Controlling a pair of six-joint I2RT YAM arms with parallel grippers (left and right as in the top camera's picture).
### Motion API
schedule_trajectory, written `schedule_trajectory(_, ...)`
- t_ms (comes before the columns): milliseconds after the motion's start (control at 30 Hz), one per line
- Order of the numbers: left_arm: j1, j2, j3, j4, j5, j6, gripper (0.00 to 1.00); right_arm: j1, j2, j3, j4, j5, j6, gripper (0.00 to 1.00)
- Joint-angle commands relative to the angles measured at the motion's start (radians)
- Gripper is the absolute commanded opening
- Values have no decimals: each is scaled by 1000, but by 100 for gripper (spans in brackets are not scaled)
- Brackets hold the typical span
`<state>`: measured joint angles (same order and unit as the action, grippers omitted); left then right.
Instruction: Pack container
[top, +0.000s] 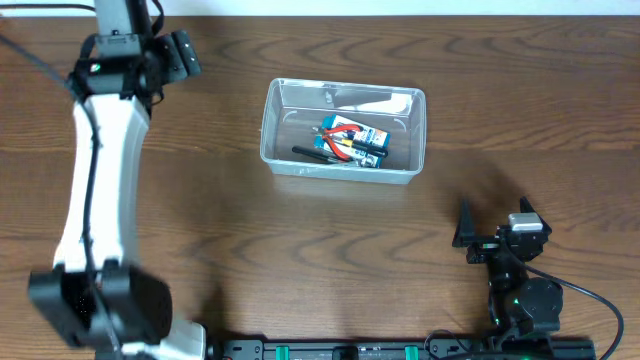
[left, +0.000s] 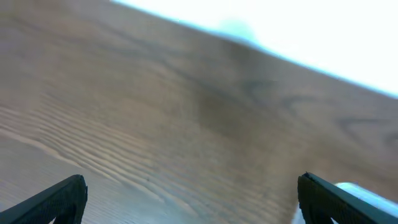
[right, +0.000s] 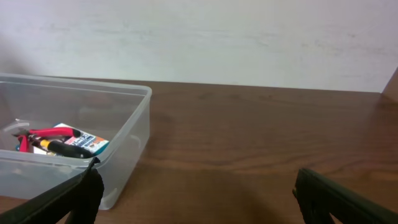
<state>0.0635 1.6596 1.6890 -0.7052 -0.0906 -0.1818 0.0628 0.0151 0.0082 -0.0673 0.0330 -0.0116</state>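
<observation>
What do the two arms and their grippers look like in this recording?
The left arm has a long white link with black joints and a black cable running to it. The right arm is black with a silver block near the gripper. The left gripper and right gripper have black wedge-shaped fingers.

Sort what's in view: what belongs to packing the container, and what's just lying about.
Belongs to the job:
- container
- inside it: red-handled pliers, blue-and-white box, black tool
- left gripper and right gripper, both open, holding nothing

Just lying about:
- no loose thing shows outside the container; only the wooden table itself
</observation>
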Motion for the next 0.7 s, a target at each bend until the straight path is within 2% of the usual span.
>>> schedule_trajectory(0, -1, -210, 11, 13, -30, 13, 98, -5, -6, -3, -4, -4, -12, 99)
schedule_trajectory(333, -2, -731, 11, -15, -43, 14, 98, -5, -6, -3, -4, -4, -12, 99)
schedule_trajectory(533, -2, -994, 11, -144, -111, 14, 98, -5, -6, -3, -4, -4, -12, 99)
schedule_trajectory(667, -2, -1101, 6, -259, -113, 13, 98, -5, -6, -3, -4, -4, -12, 99)
